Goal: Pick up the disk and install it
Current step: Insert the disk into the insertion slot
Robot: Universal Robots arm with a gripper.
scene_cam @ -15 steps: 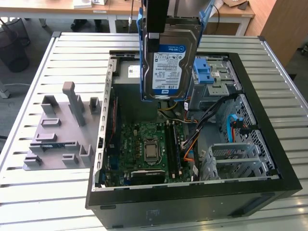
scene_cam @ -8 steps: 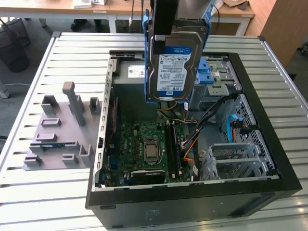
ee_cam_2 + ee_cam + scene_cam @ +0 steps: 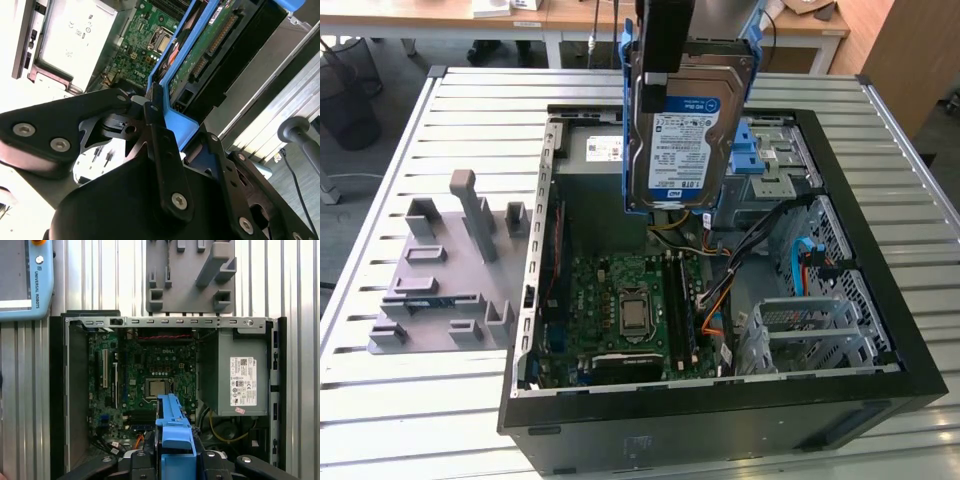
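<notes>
One thing held: flat rectangular silver hard disk (image 3: 685,130) with blue-and-white label and thin blue plastic frame, up in the air over the open black computer case (image 3: 720,405), clear of the slatted metal bench (image 3: 460,400).
Pincer: black two-fingered pincer (image 3: 665,60), clenched on the disk at its upper end, fingers pressing the blue frame in the second wrist view.
Disk from pincer: straight below, long axis vertical, label toward the exterior view.
Nearest bay: grey metal cage with chunky blue plastic latch (image 3: 765,150), just beside the disk on the exterior view's right; contact impossible to tell.
Arm pose: wrist pointing down over the green motherboard (image 3: 150,370).
Progress: pick-up apparently done, disk not yet seated.
</notes>
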